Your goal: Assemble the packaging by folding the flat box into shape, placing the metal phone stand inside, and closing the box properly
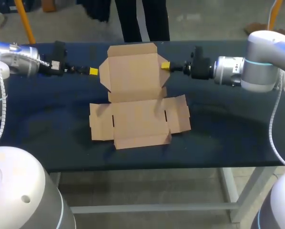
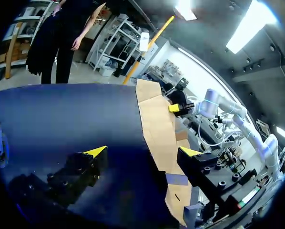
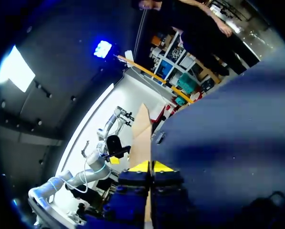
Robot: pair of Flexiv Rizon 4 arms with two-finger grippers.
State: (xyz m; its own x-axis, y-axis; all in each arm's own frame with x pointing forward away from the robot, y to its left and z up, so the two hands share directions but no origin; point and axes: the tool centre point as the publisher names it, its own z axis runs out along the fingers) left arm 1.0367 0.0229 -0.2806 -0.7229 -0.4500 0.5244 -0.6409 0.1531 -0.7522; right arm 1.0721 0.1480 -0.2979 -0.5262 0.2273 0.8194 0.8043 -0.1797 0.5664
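Observation:
The brown cardboard box (image 1: 137, 121) lies partly unfolded in the middle of the dark table, its back panel (image 1: 133, 71) standing up. My right gripper (image 1: 165, 66) is shut on that panel's right edge; in the right wrist view the cardboard edge (image 3: 141, 129) runs out from between the closed yellow tips of the right gripper (image 3: 151, 166). My left gripper (image 1: 92, 71) is at the panel's left edge, open. In the left wrist view the cardboard (image 2: 157, 119) runs ahead between the spread fingers of the left gripper (image 2: 145, 151), near one fingertip (image 2: 190, 151). No metal phone stand is in view.
The dark table (image 1: 47, 124) stretches bare to either side of the box. The box's side flaps (image 1: 178, 114) lie flat toward the front. A person stands beyond the table's far edge, not reaching over it.

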